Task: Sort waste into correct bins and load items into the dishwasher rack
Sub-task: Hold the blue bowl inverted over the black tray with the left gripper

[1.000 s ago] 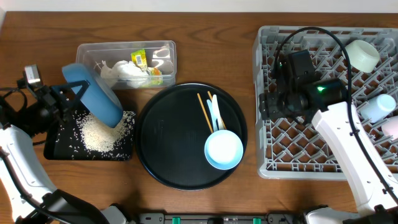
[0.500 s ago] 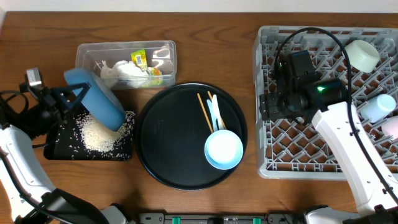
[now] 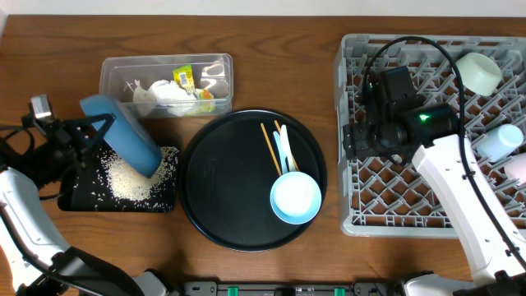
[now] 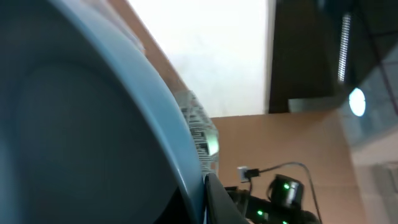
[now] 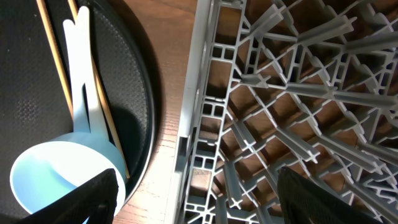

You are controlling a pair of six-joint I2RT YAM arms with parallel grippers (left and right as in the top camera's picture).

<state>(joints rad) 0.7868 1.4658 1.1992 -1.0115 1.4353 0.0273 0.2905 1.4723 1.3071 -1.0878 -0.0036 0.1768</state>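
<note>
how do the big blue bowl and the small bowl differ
The big blue bowl is larger and darker, the small bowl paler. The big blue bowl is tipped in the left tool over the rice tray; the small bowl sits upright on the round tray. Both are round.

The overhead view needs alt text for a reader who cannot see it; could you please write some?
The left gripper holds a blue bowl tipped over a black rectangular tray strewn with rice. Beside it, a round black tray carries chopsticks, a white spoon and a light-blue bowl; the open right gripper hangs over the grey rack.
</note>
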